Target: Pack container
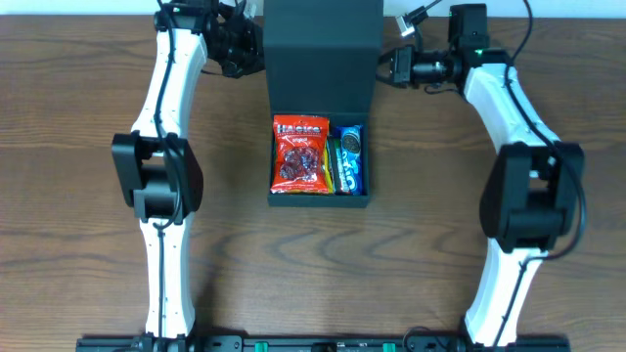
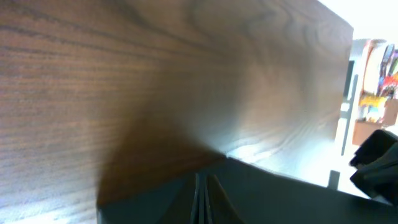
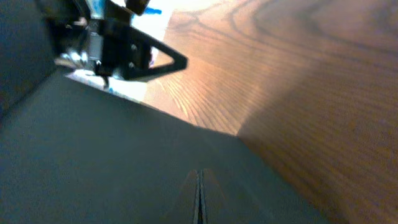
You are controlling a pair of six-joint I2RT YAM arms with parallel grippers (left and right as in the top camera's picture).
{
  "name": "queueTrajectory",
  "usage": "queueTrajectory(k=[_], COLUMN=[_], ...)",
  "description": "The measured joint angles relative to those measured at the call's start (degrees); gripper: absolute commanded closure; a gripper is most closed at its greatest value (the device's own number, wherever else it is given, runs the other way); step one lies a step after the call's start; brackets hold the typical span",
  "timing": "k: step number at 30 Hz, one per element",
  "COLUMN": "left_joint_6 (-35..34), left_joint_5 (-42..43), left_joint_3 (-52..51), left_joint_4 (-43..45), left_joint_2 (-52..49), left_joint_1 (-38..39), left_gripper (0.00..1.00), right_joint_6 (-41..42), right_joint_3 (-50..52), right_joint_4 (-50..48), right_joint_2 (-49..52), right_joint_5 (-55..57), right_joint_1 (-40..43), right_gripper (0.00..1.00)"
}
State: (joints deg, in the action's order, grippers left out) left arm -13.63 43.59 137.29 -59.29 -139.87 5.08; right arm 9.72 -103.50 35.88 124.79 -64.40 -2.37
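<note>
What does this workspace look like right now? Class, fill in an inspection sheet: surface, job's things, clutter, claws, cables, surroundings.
Surface: brown wood-grain table.
Job's things: dark green container, lid open; inside, a red snack packet, a thin yellow item and a blue packet.
Clutter: nothing seen.
Claws: left claw and right claw each closed to a thin line, one at each side edge of the lid.
Cables: black cable loops by the right arm.
Surroundings: blurred colourful shelving beyond the table edge.
</note>
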Motion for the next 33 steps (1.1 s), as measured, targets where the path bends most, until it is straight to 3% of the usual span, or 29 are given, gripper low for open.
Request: queueTrajectory(k=[5, 11, 20, 33], left_joint_6=[6.1, 12.0, 13.6, 11.7], left_joint_5=[-3.1, -9.2, -16.7, -29.7], left_joint_3=[0.0, 0.3, 0.3, 0.3], left_joint_4=[-4.8, -11.5, -14.7, -27.9], left_joint_2=[6.9, 13.2, 14.5, 16.3], left_joint_1=[0.0, 0.0, 0.0, 0.0], left_gripper=[0.94, 0.94, 0.94, 0.94], right_joint_6=[-10.7, -17.6, -19.2, -18.8], right_joint_3=[-0.1, -0.2, -0.2, -0.1], right_joint_4=[12.9, 22.1, 23.7, 29.7], right_joint_2=[-6.6, -11.3, -15.4, -15.7], right_joint_5=[5.8, 13.7, 25.0, 33.5], right_joint_1=[-0.3, -1.0, -1.1, 0.0], right_gripper=[0.99, 0.99, 0.99, 0.99])
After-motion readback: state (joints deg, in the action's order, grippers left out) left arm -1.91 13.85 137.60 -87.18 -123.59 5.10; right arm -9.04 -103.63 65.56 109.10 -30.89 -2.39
